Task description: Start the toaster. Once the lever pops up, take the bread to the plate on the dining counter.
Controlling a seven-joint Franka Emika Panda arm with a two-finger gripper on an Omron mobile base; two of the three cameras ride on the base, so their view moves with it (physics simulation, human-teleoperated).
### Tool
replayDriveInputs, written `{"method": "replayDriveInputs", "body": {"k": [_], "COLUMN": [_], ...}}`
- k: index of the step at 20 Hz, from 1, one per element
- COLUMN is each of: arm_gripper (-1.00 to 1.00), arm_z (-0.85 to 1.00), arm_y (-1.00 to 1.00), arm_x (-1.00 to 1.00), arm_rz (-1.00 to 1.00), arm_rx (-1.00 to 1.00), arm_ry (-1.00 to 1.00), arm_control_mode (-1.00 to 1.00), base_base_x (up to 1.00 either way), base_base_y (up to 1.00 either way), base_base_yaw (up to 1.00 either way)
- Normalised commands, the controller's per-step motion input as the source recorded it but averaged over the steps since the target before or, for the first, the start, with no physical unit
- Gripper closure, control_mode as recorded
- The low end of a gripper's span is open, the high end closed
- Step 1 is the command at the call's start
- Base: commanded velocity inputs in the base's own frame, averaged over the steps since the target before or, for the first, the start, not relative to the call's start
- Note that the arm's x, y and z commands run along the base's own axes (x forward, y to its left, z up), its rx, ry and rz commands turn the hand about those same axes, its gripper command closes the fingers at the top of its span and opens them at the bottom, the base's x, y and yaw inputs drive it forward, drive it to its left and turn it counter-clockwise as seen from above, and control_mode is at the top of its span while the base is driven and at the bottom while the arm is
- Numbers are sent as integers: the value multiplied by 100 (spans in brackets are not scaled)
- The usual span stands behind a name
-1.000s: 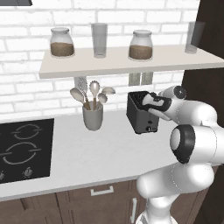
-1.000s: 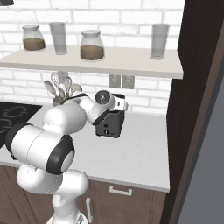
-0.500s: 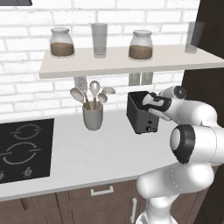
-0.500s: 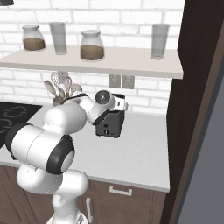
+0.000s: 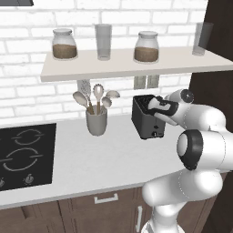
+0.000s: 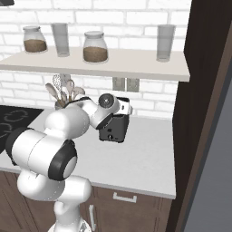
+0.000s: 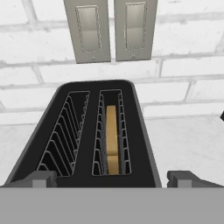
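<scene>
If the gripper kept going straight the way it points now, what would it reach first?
Most likely the top of the toaster, with the open gripper straddling its near end; the bread sits in the right slot.

Bread [image 7: 112, 140] sits in the toaster's [image 5: 146, 119] right slot — utensil cup [image 5: 96, 122] to its left.

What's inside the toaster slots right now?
In the hand view, the toaster has the bread standing on edge in its right slot; the left slot shows bare wire guides. The slice's lower part is hidden down in the slot.
</scene>
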Motion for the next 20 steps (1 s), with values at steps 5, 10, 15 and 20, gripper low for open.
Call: {"method": "replayDriveInputs", "body": {"k": [5,10,15,20], "arm_gripper": [-100,-100,-100,-100], "arm_z": [0,0,0,0], "arm_y": [0,0,0,0], "arm_x": [0,0,0,0], "arm_rz": [0,0,0,0], "arm_rx": [0,0,0,0], "arm_ry": [0,0,0,0], "arm_control_mode": [-100,-100,-100,-100], "base_base_x": [0,0,0,0], "base_base_y": [0,0,0,0], "base_base_yaw": [0,0,0,0]}}
